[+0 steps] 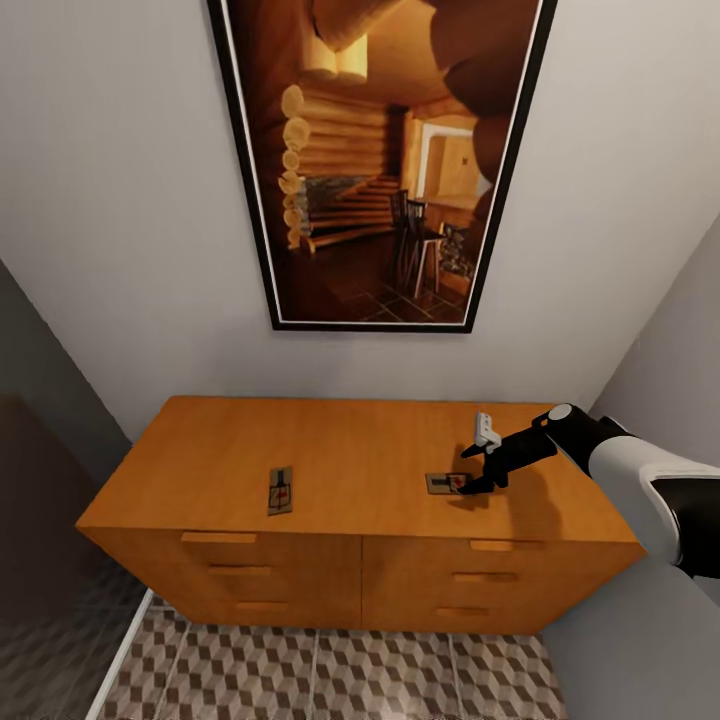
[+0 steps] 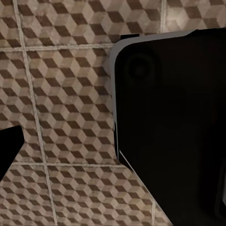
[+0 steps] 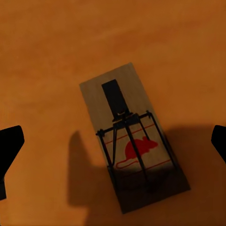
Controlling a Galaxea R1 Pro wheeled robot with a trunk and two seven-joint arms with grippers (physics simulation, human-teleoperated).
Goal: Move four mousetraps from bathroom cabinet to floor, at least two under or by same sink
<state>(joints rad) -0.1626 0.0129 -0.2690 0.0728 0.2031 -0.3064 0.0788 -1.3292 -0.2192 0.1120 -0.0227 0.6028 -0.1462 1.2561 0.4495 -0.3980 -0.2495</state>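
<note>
- Patterned bathroom floor (image 1: 330,675) of square tiles printed with brown, beige and white cubes and pale grout lines runs along the bottom of the head view; the same tiling (image 2: 61,94) shows in the left wrist view behind a large black housing with a pale edge.
- Wide, low orange-brown wooden cabinet (image 1: 350,450) with two columns of drawers and slab handles stands against a plain grey wall, centre and lower frame.
- First mousetrap (image 1: 281,490), a small flat tan wooden rectangle with dark wire bars and a red spot, lies on the cabinet top, left of centre, near the front edge.
- Second mousetrap (image 1: 444,484) lies flat on the top, right of centre, well apart from the first. In the right wrist view it (image 3: 134,141) shows a red mouse print, a dark plate and wire bars, partly under shadow.
- Right gripper (image 1: 478,465), black on a white and black arm entering from the right edge, hangs directly over the second trap; fingers (image 3: 10,146) stand wide apart at either side of it, not touching it.
- Left gripper: one dark finger tip (image 2: 9,150) is seen; its state cannot be told.
- Large black-framed picture of a log-cabin interior (image 1: 380,160) hangs on the wall above the cabinet, upper centre.
</note>
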